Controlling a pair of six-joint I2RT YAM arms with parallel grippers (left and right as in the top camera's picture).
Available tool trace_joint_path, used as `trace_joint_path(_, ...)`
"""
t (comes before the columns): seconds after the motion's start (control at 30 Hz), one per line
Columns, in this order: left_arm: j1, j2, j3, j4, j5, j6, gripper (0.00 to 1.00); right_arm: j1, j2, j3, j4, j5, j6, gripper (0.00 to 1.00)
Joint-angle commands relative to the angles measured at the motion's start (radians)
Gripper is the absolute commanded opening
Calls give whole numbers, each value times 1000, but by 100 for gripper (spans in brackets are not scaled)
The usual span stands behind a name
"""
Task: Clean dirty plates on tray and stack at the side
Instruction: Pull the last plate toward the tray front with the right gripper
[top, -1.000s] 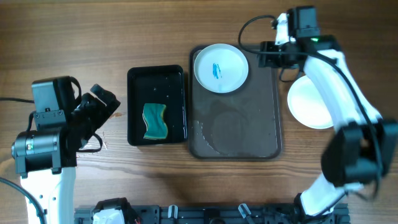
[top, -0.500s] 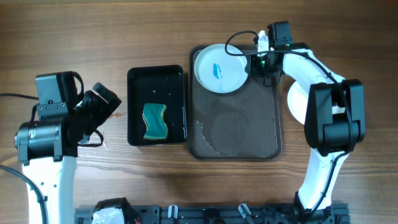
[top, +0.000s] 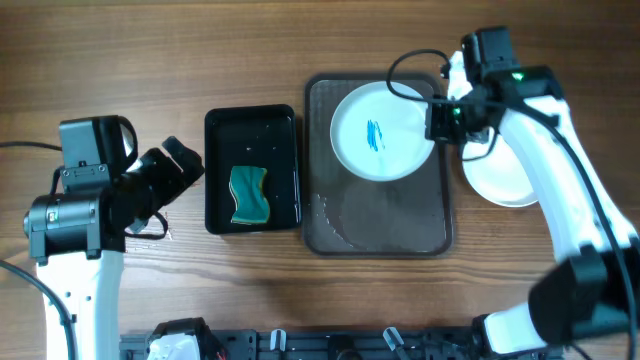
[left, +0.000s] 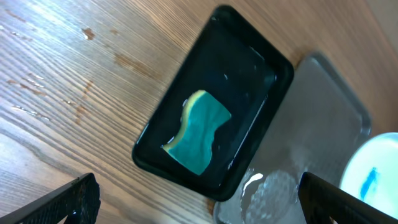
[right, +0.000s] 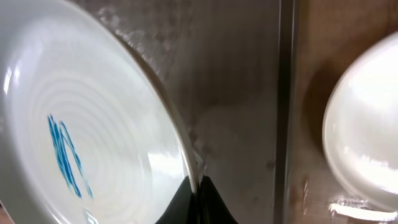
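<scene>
A white plate (top: 380, 132) with a blue smear at its centre hangs over the far half of the brown-grey tray (top: 378, 215), looking lifted and tilted. My right gripper (top: 437, 120) is shut on its right rim. In the right wrist view the black fingertips (right: 186, 202) pinch the rim of that plate (right: 93, 118) above the tray (right: 242, 74). A second white plate (top: 498, 172) lies on the table right of the tray, partly under my right arm. My left gripper (top: 178, 165) stands open over bare wood, left of the black tray, holding nothing.
A glossy black tray (top: 252, 128) with a teal and yellow sponge (top: 249, 194) sits left of the big tray. Water glints on the big tray's near left part (left: 267, 186). The left wrist view shows the sponge (left: 198, 130) and the smeared plate (left: 376, 177).
My right gripper has shut on the smeared plate's right rim and carried it up, from the tray's far left corner toward the tray's middle. The left arm barely shifted.
</scene>
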Motion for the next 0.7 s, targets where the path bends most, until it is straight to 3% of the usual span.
trace_joint_path(0.0, -58, 14, 12, -4, 27, 75, 100, 36, -8, -212, 24, 14, 183, 4)
trace_joint_path(0.07, -114, 43, 12, -4, 27, 75, 100, 49, -8, -423, 185, -66, 337, 4)
trace_joint_path(0.17, -169, 109, 12, -4, 27, 75, 99, 60, -8, -583, 377, -85, 409, 4)
trace_joint_path(0.23, -195, 161, 12, -4, 26, 75, 95, 60, -8, -585, 383, -22, 394, 4)
trace_joint_path(0.33, -231, 273, 12, -3, -11, 61, 88, 50, -31, -555, 369, 16, 281, 21)
trace_joint_path(0.47, -270, 441, 12, 62, -29, 41, 80, 44, -177, -463, 249, 67, 121, 27)
trace_joint_path(0.57, -314, 597, 12, 110, -89, 6, 68, 44, -315, -432, 201, 64, 83, 29)
trace_joint_path(0.67, -320, 735, 12, 161, -168, -35, 44, 44, -410, -432, 161, 64, 82, 31)
